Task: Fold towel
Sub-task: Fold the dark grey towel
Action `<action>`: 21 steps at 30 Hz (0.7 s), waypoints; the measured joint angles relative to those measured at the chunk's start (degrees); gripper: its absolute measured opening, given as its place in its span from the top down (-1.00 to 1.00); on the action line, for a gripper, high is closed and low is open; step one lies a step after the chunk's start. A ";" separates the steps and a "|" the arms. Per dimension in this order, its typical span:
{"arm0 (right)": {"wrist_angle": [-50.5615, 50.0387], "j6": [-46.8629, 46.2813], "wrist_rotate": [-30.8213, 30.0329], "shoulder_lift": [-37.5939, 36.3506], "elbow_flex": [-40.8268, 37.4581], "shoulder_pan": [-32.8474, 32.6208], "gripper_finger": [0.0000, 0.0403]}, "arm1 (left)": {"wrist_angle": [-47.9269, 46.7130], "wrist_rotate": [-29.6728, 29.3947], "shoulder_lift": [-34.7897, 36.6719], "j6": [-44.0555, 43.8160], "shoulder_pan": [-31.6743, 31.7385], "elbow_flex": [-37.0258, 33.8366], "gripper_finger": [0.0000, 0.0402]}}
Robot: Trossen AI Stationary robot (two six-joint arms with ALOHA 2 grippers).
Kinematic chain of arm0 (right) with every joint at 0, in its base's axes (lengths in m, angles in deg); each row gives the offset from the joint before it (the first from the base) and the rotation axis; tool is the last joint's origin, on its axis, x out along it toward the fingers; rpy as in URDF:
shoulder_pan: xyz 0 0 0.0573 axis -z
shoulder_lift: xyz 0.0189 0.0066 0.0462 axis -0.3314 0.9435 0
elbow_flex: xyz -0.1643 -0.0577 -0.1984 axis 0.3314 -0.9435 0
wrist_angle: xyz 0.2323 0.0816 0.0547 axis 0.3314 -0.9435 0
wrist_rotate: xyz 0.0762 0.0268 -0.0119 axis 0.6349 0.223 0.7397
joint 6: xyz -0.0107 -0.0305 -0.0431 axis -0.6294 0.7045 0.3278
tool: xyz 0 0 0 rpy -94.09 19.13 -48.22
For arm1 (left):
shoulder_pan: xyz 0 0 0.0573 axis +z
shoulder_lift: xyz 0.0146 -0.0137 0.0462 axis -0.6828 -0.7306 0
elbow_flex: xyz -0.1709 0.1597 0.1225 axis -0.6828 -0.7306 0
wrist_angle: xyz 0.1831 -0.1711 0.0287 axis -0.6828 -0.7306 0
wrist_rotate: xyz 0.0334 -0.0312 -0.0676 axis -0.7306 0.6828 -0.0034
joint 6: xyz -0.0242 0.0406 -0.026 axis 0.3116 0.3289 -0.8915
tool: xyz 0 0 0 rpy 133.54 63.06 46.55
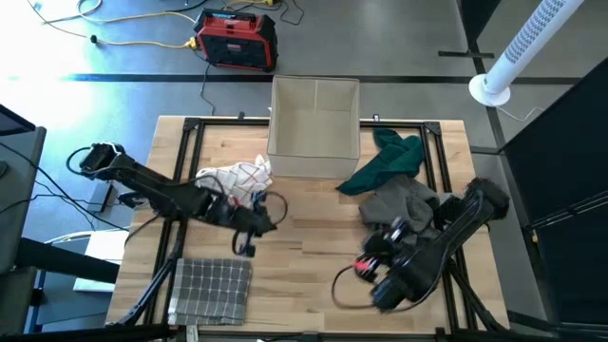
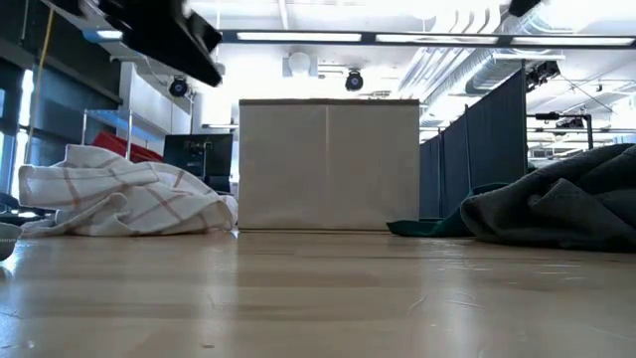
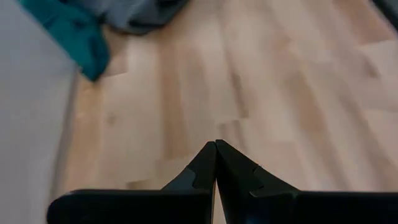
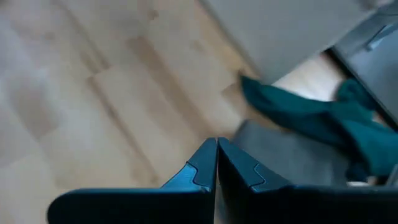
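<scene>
A folded grey checked towel [image 1: 211, 288] lies flat near the table's front left. A crumpled white towel with red checks [image 1: 237, 179] [image 2: 124, 194] lies behind my left gripper [image 1: 274, 213] [image 3: 216, 144]. That gripper hovers shut over bare wood near the table's middle and holds nothing. A grey towel [image 1: 408, 204] [image 4: 292, 158] and a teal towel [image 1: 389, 160] [image 4: 311, 112] lie heaped at the right. My right gripper [image 1: 378, 245] [image 4: 217, 142] is shut and empty above the wood, just in front of the grey towel and pointing toward it.
An open beige box [image 1: 313, 116] [image 2: 328, 164] stands at the table's far edge, between the white towel and the teal one. Bare wood [image 1: 313, 247] lies between the two grippers. A black frame runs along the table's edges [image 1: 185, 152].
</scene>
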 joint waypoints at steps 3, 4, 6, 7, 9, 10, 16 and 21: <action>0.58 -3.68 2.66 -8.19 -7.76 1.35 1.00 | -0.40 0.06 0.80 1.78 2.44 0.01 1.00; 0.48 -4.51 4.90 -10.88 -9.80 2.32 1.00 | -0.74 0.07 1.30 2.46 2.98 0.01 1.00; 0.28 -6.17 9.40 -16.25 -13.87 4.26 1.00 | -1.43 0.09 2.30 3.81 4.06 0.03 1.00; 0.18 -6.99 11.64 -18.94 -15.91 5.23 1.00 | -1.77 0.10 2.80 4.49 4.60 0.03 1.00; -0.03 -8.65 16.14 -24.31 -19.98 7.17 1.00 | -2.45 0.12 3.81 5.84 5.68 0.04 1.00; -0.13 -9.48 18.38 -26.99 -22.02 8.13 1.00 | -2.80 0.13 4.31 6.52 6.22 0.05 1.00; -0.09 -7.77 29.40 -40.20 -30.01 16.80 0.99 | -6.34 0.59 7.98 9.96 9.48 0.04 1.00; -0.10 1.63 36.40 -44.10 -34.42 27.65 0.83 | -5.36 3.10 10.15 10.54 12.95 -2.95 1.00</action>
